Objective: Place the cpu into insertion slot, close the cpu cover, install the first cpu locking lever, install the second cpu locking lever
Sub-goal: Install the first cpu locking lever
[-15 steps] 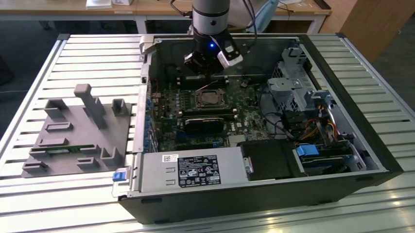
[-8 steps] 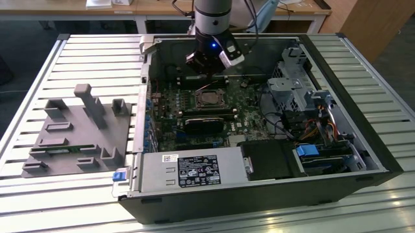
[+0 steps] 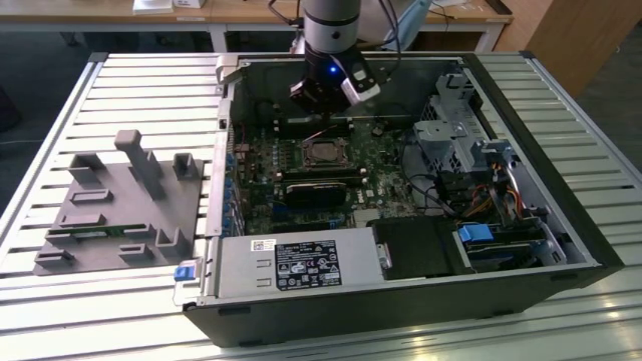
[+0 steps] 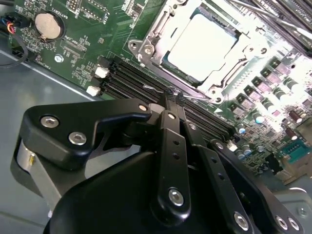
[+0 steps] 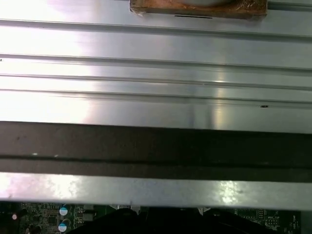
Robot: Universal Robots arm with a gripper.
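One end effector (image 4: 171,93) is hanging just above the green motherboard (image 4: 87,34), and in the second wrist view its black fingers (image 4: 168,105) are meeting at the tips with nothing between them, so it is closed and empty. Just beyond those tips the cpu (image 4: 202,41) is lying flat in the insertion slot (image 4: 168,66), its pale face shining under the light. Around it the cpu cover (image 4: 229,73) is sitting as a silvery frame, and it looks to be lowered over the chip's edges, though the glare is making that hard to judge. Between the fingertips and the socket, a row of long black memory slots (image 4: 146,80) is running across the board, and a round coin battery (image 4: 48,26) is sitting off to one side.

In the exterior view the end effector (image 3: 323,98) is hovering inside the open computer case (image 3: 401,316), which is lying on its side on the slatted metal desk (image 3: 140,83). The socket with the cpu (image 3: 323,153) is sitting just in front of it, apart from it. A power supply (image 3: 301,263) is filling the case's near edge, and a drive cage (image 3: 471,143) with cables is occupying the exterior view's right. A grey fixture (image 3: 120,203) is standing on the desk at the exterior view's left, close beside the case.
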